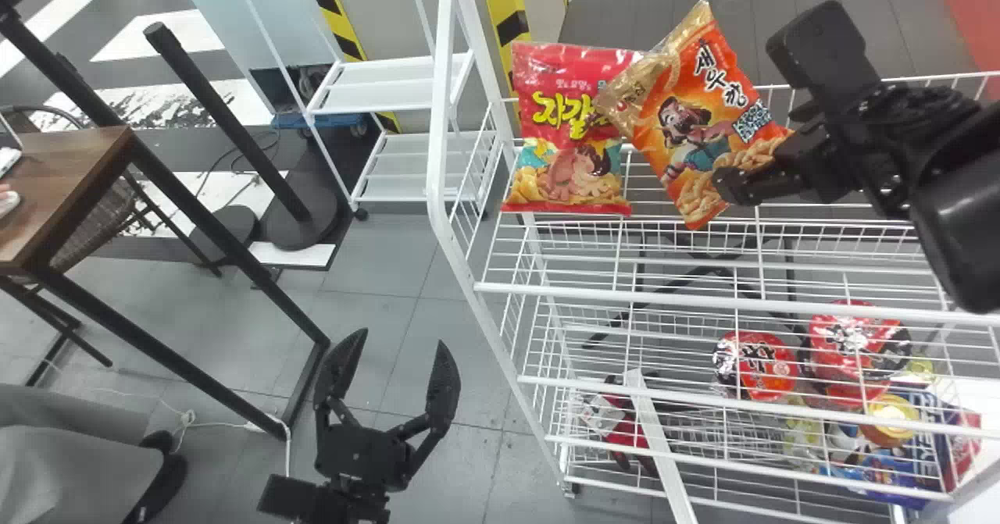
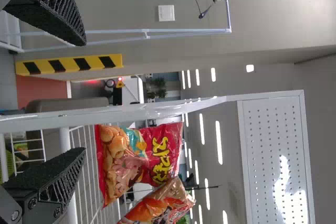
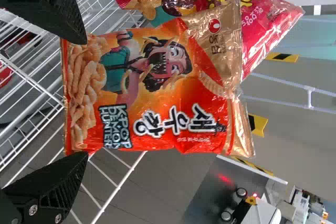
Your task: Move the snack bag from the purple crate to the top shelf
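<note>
My right claw (image 3: pixel 85 98) wide, squeezing nothing: orange snack bag (image 1: pixel 695 130) on top shelf (image 1: pixel 594 295), far side, tilted against red bag (image 1: pixel 569 130), likely for support. Left claw (image 1: pixel 401 338) wide, parked near left.

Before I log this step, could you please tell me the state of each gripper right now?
Left gripper: open, empty.
Right gripper: open, fingers apart at the orange snack bag, seemingly not clamped on it.

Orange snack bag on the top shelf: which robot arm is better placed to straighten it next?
Right, probably: the right pincer stands open at the orange bag, while the left pincer hangs left of the white rack.
</note>
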`<action>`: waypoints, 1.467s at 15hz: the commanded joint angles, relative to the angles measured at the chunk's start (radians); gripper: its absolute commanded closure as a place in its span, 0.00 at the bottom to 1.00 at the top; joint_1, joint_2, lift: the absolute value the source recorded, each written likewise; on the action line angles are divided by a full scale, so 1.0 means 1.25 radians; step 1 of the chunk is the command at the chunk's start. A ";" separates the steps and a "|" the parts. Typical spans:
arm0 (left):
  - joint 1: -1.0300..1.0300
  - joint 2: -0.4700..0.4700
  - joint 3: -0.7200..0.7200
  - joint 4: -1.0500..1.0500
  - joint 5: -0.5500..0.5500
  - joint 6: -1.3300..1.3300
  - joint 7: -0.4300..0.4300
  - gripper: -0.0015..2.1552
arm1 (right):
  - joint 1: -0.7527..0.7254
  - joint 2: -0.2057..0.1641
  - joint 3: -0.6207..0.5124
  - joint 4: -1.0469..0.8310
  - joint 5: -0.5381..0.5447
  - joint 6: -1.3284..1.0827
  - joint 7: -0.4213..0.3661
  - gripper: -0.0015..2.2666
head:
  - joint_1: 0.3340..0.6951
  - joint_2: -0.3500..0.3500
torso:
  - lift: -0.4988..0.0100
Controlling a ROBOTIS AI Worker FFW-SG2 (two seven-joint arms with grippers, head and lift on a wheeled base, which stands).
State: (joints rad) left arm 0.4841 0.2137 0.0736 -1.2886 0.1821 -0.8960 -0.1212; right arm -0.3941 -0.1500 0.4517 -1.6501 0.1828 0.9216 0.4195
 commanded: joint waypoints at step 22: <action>0.003 -0.004 0.000 0.006 -0.002 -0.030 0.004 0.05 | -0.098 0.091 0.025 0.272 0.076 -0.124 0.055 0.02 | 1.00 0.99 | 1.00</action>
State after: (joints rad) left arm 0.4878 0.2094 0.0736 -1.2822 0.1797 -0.9354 -0.1165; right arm -0.5162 -0.0395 0.4853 -1.3184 0.2658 0.7710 0.4882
